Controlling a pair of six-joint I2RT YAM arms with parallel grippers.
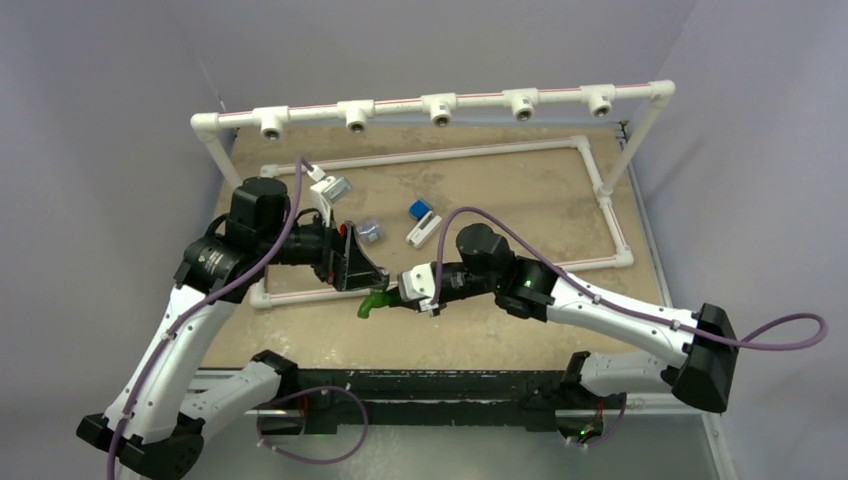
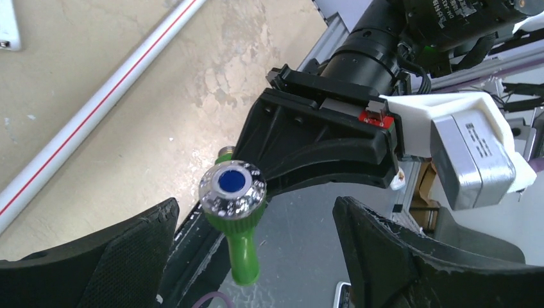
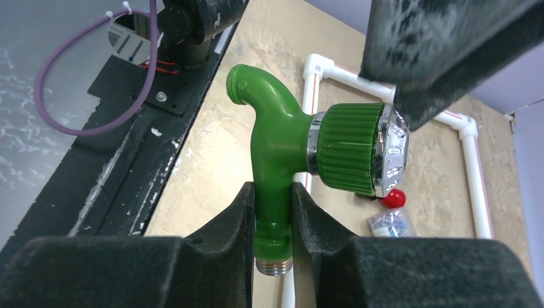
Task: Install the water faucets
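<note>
My right gripper (image 3: pixel 274 218) is shut on the body of the green faucet (image 3: pixel 276 154), just above its metal thread, and holds it above the table's near edge with the curved spout pointing away. In the top view the green faucet (image 1: pixel 375 303) hangs between both grippers. My left gripper (image 2: pixel 256 256) is open; the faucet's chrome, blue-centred knob (image 2: pixel 232 188) faces its camera between the spread fingers (image 2: pixel 115 256). One left finger (image 3: pixel 449 45) is beside the knob. The white faucet with blue handle (image 1: pixel 422 222) lies mid-table. Only the red knob (image 3: pixel 392 197) of the black faucet shows.
A white pipe frame with several tee fittings (image 1: pixel 440 108) stands along the back. A low white pipe rectangle (image 1: pixel 450 155) lies on the tan board. A small plastic bag (image 1: pixel 368 232) lies near my left gripper (image 1: pixel 368 270). The black table rail (image 1: pixel 420 385) runs below.
</note>
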